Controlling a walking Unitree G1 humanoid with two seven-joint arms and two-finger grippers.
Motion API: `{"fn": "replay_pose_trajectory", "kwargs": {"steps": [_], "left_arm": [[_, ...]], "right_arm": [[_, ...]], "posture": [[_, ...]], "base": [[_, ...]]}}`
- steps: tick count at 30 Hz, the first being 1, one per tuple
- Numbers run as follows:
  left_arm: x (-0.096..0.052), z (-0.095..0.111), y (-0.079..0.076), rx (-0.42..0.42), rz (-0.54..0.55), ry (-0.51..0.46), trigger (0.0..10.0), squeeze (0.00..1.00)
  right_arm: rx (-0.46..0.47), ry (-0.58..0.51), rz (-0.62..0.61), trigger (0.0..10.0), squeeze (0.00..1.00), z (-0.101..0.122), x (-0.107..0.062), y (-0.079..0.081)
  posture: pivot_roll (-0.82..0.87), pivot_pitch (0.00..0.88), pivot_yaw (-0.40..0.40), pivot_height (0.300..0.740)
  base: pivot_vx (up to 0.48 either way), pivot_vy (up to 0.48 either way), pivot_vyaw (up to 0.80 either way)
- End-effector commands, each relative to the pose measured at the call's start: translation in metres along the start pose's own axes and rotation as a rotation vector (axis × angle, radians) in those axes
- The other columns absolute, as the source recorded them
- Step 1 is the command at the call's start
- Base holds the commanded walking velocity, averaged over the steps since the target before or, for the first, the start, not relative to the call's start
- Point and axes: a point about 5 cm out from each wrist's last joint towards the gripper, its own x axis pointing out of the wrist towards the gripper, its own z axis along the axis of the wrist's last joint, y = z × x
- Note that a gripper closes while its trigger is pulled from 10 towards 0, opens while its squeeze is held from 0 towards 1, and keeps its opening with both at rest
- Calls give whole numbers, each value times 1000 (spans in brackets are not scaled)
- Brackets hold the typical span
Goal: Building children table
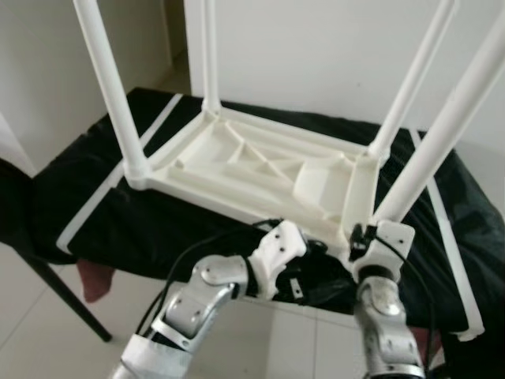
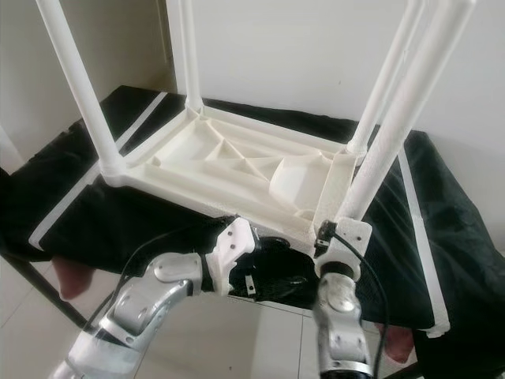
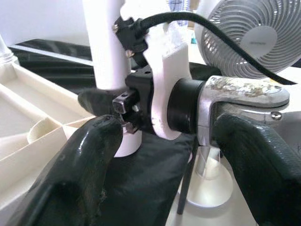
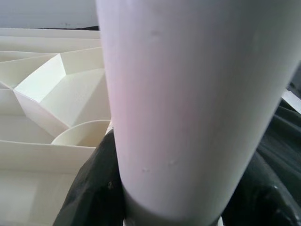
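**Gripping the near-right leg**

My right gripper [image 1: 364, 246] is clamping the white table leg [image 1: 442, 134] at its base. The upturned tabletop [image 1: 252, 170] is lying just ahead on a black-covered surface [image 1: 126, 213]. My left gripper [image 1: 304, 264] is hovering open beside it.

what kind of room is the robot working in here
Probably a home room: tiled floor, white walls, and a black-covered table bearing the upturned white plastic children's table; a white fan stands nearby.

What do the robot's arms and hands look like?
Both arms are shiny silver metal with round joints. Each wrist wears a white plastic block, and black cables run along it. The left gripper and right gripper have thick black rubbery fingers.
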Motion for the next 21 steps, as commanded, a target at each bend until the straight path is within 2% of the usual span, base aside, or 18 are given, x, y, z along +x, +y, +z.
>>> {"fn": "replay_pose_trajectory", "kwargs": {"steps": [1,7,8,9,14,17,19,21], "left_arm": [[1,0,-1,1,-2,-3,10000,0],[1,-2,-2,1,-1,1,10000,0],[0,-2,-1,2,2,1,10000,0],[0,-1,-1,2,4,1,10000,0],[0,-1,-1,3,5,2,10000,0],[0,-2,-1,4,3,3,10000,0],[0,-2,-1,4,2,3,10000,0],[0,-2,-2,5,-3,5,10000,0]], "right_arm": [[-9,73,-54,10000,0,-14,-1,-8],[-36,49,-60,10000,0,-9,2,-13],[-37,47,-55,10000,945,-9,2,-14],[-18,39,-23,10000,1000,-8,2,-12],[15,6,29,10000,1000,-3,1,-8],[1,-65,77,10000,1000,9,1,-5],[-7,-75,94,10000,1000,11,1,-6],[-38,-88,163,10000,1000,11,0,-11]], "posture": [[-9,0,-49,740],[-1,0,-58,740],[3,0,-59,740],[4,0,-59,740],[4,0,-60,740],[1,0,-57,740],[0,0,-55,740],[-3,0,-54,740]], "base": [[0,0,0],[0,0,0],[0,0,0],[0,0,0],[0,0,0],[0,0,0],[0,0,0],[0,0,0]]}}
